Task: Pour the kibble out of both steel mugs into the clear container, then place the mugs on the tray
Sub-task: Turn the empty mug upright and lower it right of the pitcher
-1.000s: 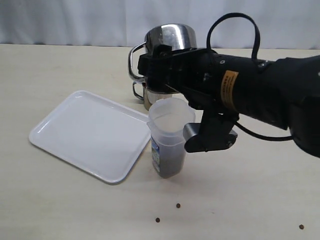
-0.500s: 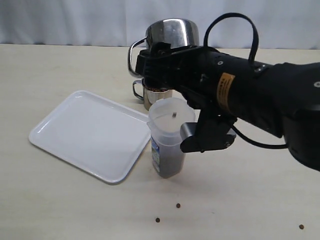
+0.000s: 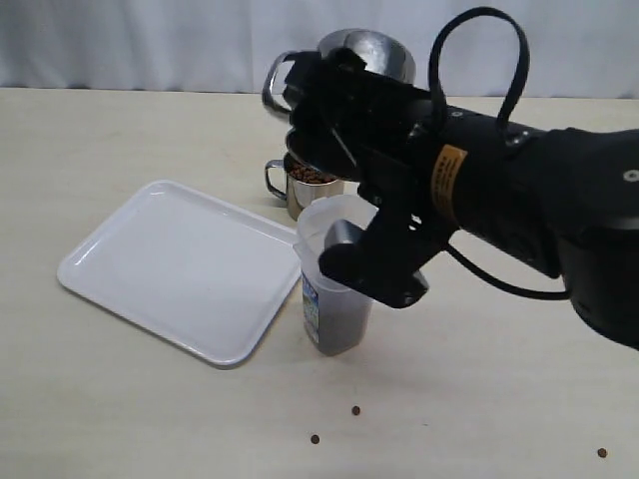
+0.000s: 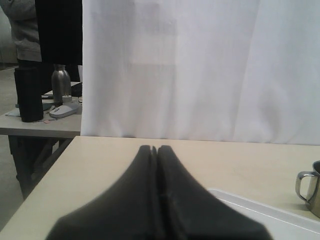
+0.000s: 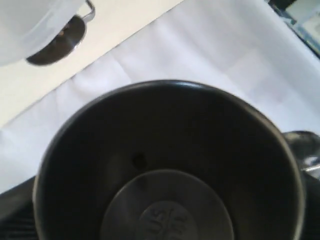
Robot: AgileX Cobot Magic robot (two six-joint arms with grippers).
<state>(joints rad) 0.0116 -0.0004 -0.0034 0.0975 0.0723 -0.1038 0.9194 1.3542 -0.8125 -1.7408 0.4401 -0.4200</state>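
Note:
My right gripper [image 3: 324, 100] is shut on a steel mug [image 3: 364, 50], held tipped above the clear container [image 3: 334, 235]. The right wrist view looks into this mug [image 5: 170, 165]: it is nearly empty, with one pellet [image 5: 138, 160] clinging inside. Dark kibble [image 3: 336, 324] fills the container's lower part. The second steel mug [image 3: 305, 185] stands behind the container with kibble in it. The white tray [image 3: 180, 264] lies left of the container with nothing on it. My left gripper [image 4: 155, 148] is shut on nothing, off to the left; the exterior view does not show it.
Three loose pellets lie on the table in front: one [image 3: 354, 410], another [image 3: 315, 438], a third at the far right [image 3: 601, 452]. The right arm's black body [image 3: 499, 190] hangs over the table's right half. A white curtain runs along the back.
The right gripper has rolled and lifted the mug up and to the right, tipping it further. A pellet seen dropping into the container half a second ago is gone.

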